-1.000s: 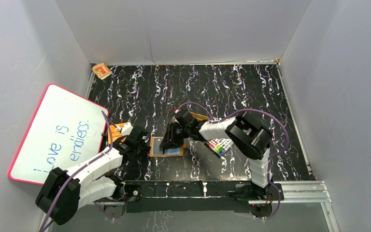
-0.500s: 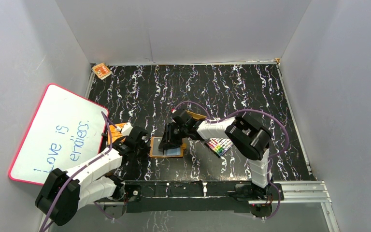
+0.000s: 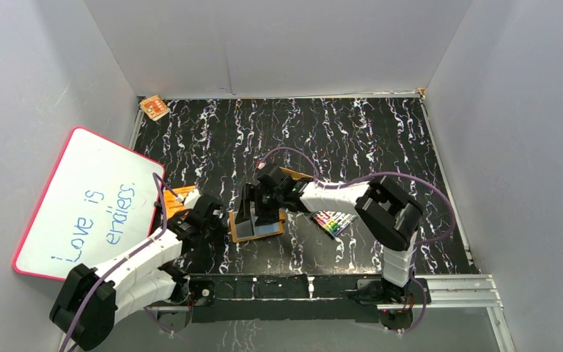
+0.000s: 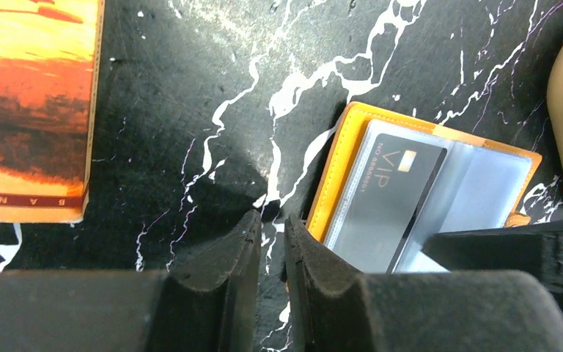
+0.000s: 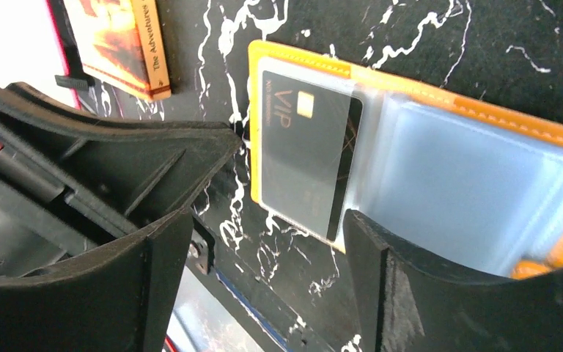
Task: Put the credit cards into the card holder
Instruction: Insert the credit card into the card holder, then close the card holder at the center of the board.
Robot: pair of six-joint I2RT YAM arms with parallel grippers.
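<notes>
- Top view: the card holder (image 3: 264, 230) lies opened flat on the table (image 3: 381, 139), near the front edge and between the two arms. The right gripper (image 3: 252, 213) hangs over it, and the left gripper (image 3: 215, 220) sits just beside its left edge. A pack of markers (image 3: 335, 221) lies to the right. No loose card shows on the dark tabletop from here.
- Left wrist view: the left gripper (image 4: 271, 246) has its jaws nearly together, with only a thin, empty slit between them. Its tips are at the holder's orange corner, but I cannot tell whether they press on it. One black credit card (image 4: 399, 192) sits slightly askew under the clear sleeve. An orange booklet (image 4: 29, 103) lies well apart from the holder.
- Right wrist view: the right gripper (image 5: 262, 220) stands with its jaws wide apart and empty, straddling the credit card (image 5: 308, 158). The card lies in the pocket nearer the booklet, and the other pocket looks empty.
- Judgement: seating this card looks about finished. The next move calls for lifting the right gripper clear without dragging the card out, then finding another card.
</notes>
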